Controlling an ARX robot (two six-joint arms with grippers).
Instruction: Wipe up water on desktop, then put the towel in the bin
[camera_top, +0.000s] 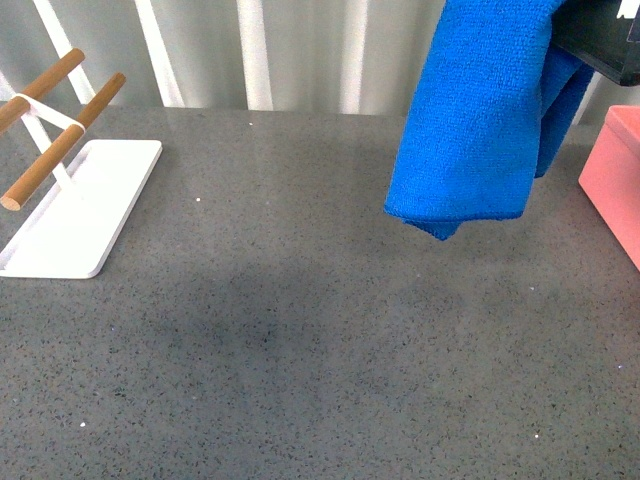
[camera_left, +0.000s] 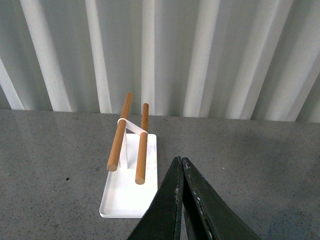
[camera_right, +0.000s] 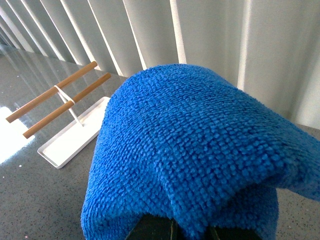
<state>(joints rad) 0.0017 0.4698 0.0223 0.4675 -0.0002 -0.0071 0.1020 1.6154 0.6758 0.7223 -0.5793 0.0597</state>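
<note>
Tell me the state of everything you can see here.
Bright blue terry towel: held up, hanging in the air.
Right gripper: jaws shut on the towel, mostly hidden under it.
Left gripper: jaws shut, empty.
Salmon-pink plastic bin: partly in view, inside unseen.
White rack with wooden bars: upright, bars bare.
Speckled grey stone desktop: no puddle visible.

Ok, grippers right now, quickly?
Left gripper: closed, empty.
Right gripper: closed on the towel, which hangs above the desktop.
</note>
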